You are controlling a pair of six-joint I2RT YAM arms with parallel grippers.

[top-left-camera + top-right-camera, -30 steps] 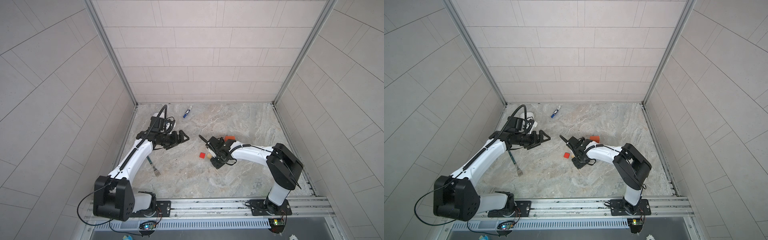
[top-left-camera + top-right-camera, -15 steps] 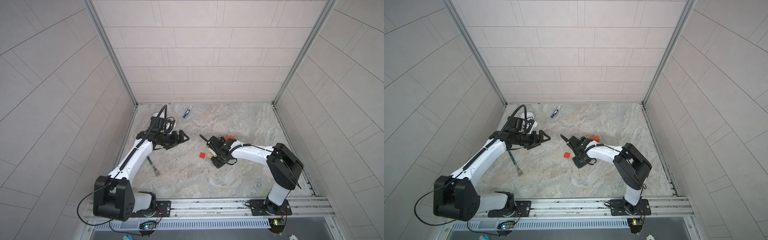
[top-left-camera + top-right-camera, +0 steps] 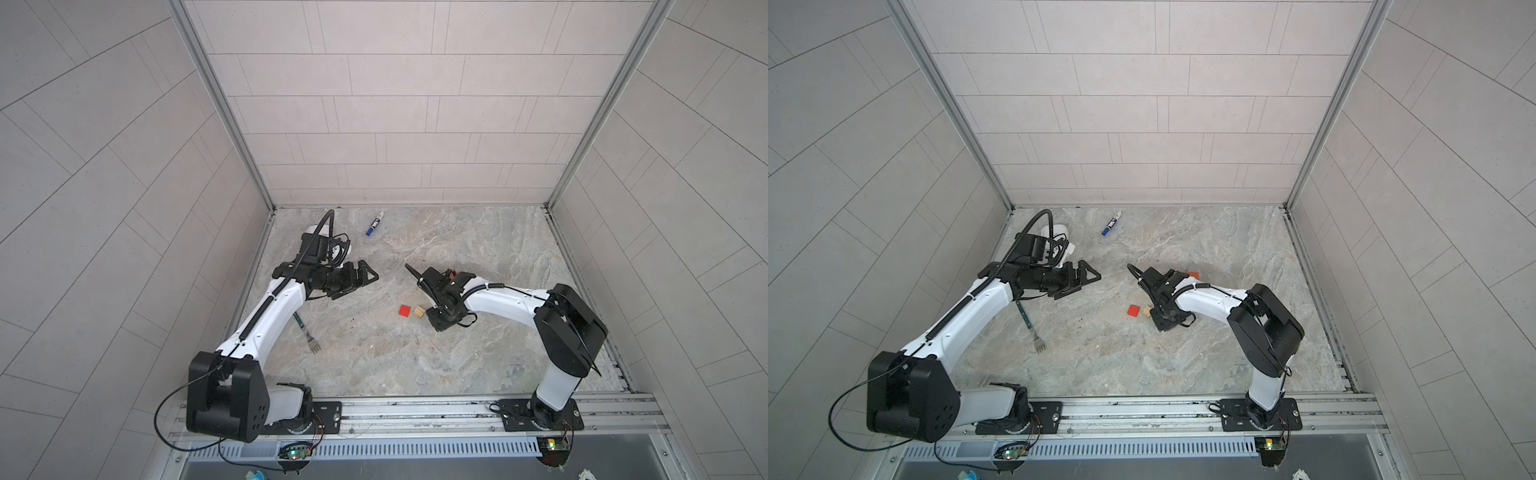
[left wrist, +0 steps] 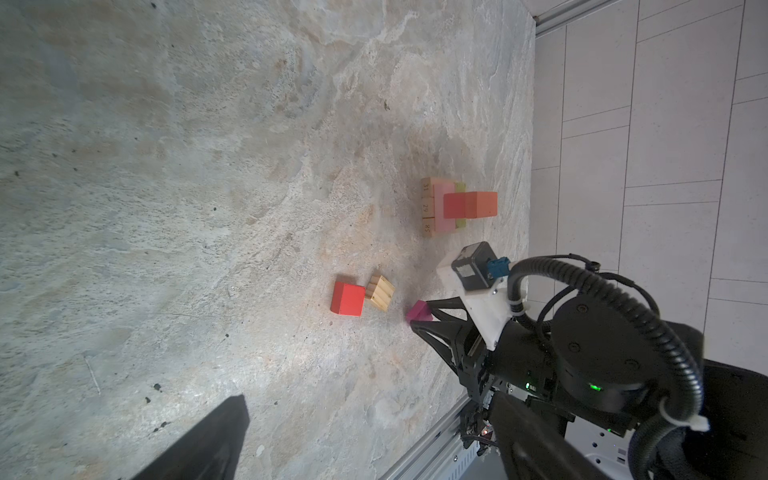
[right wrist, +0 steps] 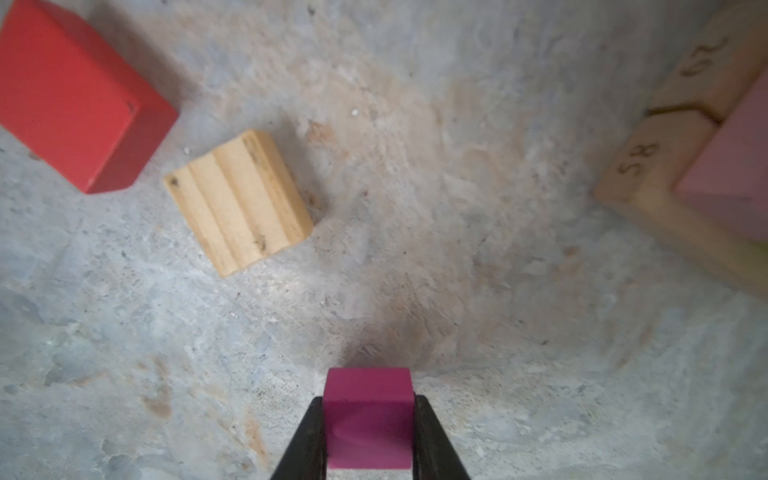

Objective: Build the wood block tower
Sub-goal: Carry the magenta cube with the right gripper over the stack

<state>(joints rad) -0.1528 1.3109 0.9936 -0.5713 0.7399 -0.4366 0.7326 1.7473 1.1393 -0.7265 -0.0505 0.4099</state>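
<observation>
In the right wrist view my right gripper [image 5: 369, 399] is shut on a magenta cube [image 5: 369, 415], low over the floor. A tan cube [image 5: 239, 199] and a red cube [image 5: 79, 95] lie loose beside it. The tower [image 5: 706, 166] stands close by, tan bars under a pink layer. The left wrist view shows the whole tower [image 4: 457, 205], with red and orange pieces on top. In both top views the right gripper [image 3: 434, 319] hides the magenta cube. My left gripper [image 3: 357, 284] hovers open and empty at the left, apart from the blocks.
A blue-capped marker pen [image 3: 375, 222] lies near the back wall. A fork [image 3: 307, 332] lies under the left arm. A white timer [image 3: 1054, 230] sits behind the left wrist, partly hidden. Metal rails run along the floor's front edge.
Almost nothing differs: my right gripper has shifted very slightly beside the tan cube. The left arm and the loose blocks have stayed put.
</observation>
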